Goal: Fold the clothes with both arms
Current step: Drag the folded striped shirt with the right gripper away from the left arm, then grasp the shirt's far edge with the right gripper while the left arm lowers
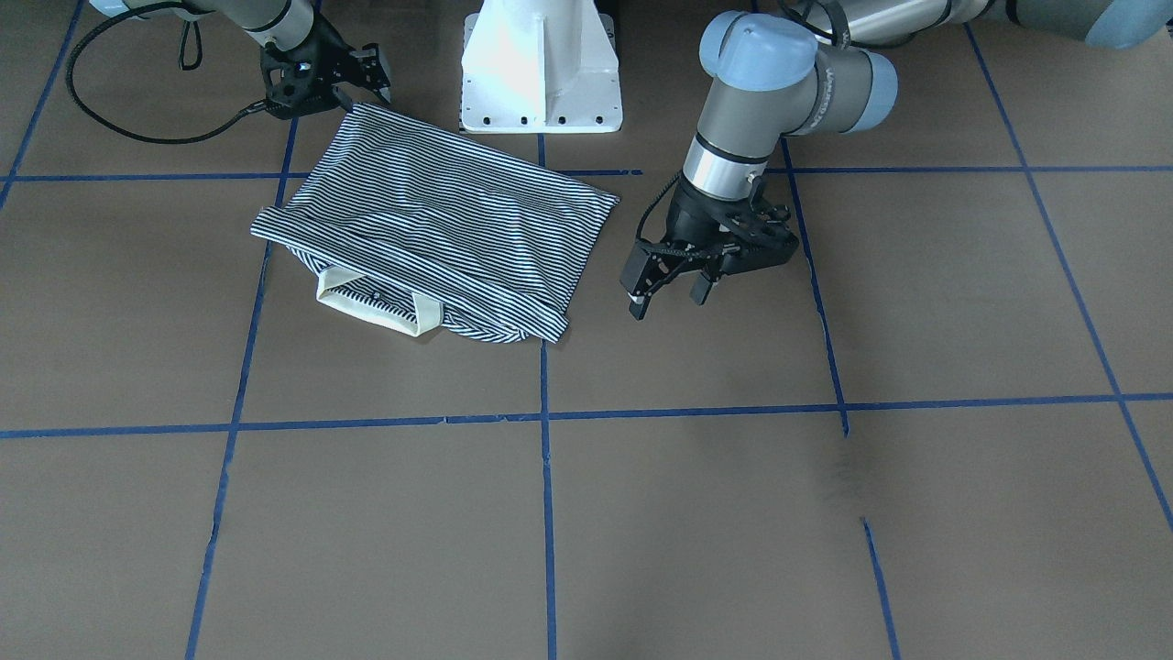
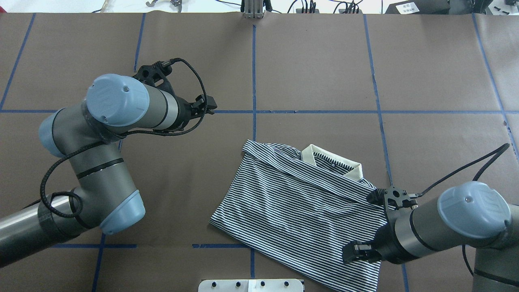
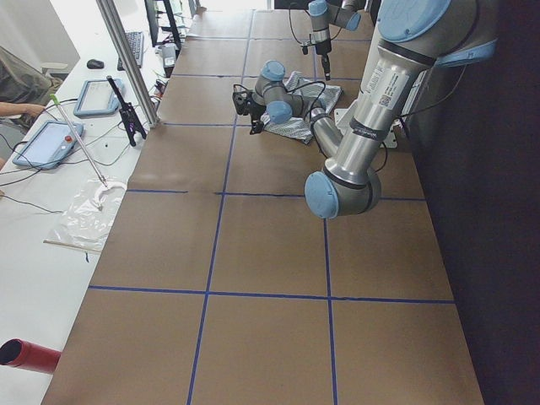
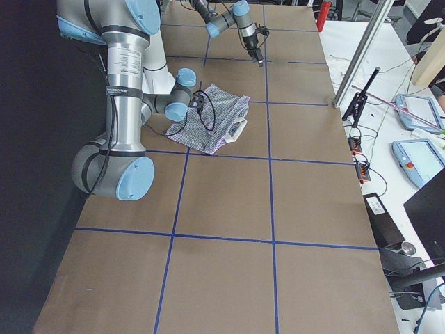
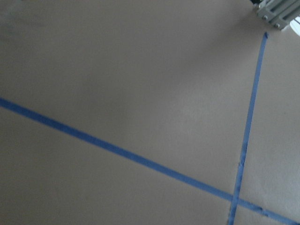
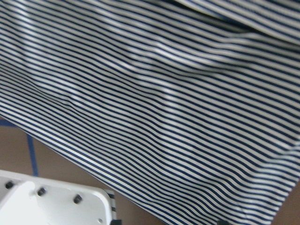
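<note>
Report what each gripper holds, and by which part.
Left gripper: open, holding nothing. Right gripper: at a corner of the striped polo shirt; opening, holding nothing.

Item count, table and side bench.
One striped polo shirt (image 1: 440,229) with one cream collar (image 1: 376,307); two arms, the left arm (image 1: 788,82) and right arm (image 1: 275,18); two grippers, the left gripper (image 1: 667,298) and right gripper (image 1: 367,78) (two fingers apiece); one white pedestal (image 1: 541,64); two blue-edged tablets (image 4: 416,110) on the side bench (image 4: 389,139).
</note>
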`<state>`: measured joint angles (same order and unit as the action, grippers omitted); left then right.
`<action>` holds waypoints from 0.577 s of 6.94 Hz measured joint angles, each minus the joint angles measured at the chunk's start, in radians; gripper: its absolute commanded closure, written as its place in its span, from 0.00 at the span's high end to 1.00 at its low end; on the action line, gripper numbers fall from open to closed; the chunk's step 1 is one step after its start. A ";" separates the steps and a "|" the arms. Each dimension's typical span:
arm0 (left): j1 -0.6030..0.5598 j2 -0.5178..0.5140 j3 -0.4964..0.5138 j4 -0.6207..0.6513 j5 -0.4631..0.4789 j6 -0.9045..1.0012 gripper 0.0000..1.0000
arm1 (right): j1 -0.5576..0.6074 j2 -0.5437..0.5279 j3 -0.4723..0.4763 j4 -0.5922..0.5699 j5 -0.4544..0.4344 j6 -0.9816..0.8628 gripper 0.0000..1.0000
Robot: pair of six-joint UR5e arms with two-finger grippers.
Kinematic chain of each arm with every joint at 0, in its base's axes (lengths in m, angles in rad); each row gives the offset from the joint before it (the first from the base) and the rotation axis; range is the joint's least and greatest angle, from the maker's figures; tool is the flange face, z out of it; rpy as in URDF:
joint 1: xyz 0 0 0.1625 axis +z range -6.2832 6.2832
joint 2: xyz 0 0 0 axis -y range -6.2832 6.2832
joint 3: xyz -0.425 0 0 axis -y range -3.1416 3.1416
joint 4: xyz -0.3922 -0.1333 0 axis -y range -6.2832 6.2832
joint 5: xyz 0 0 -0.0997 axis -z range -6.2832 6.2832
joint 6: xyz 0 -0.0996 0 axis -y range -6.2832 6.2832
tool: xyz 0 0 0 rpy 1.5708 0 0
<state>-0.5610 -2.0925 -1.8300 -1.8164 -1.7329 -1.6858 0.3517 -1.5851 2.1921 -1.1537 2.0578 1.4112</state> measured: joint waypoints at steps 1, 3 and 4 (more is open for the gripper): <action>0.086 0.005 -0.057 0.081 0.004 -0.105 0.90 | 0.066 0.052 -0.007 0.000 -0.002 0.000 1.00; 0.277 0.006 -0.074 0.149 0.078 -0.325 0.90 | 0.171 0.127 -0.031 0.000 -0.004 0.000 1.00; 0.317 0.003 -0.044 0.155 0.102 -0.378 0.90 | 0.197 0.158 -0.047 0.000 -0.007 -0.002 1.00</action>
<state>-0.2441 -2.0899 -1.8742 -1.6615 -1.6308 -2.0636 0.5486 -1.4271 2.1454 -1.1536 2.0509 1.4094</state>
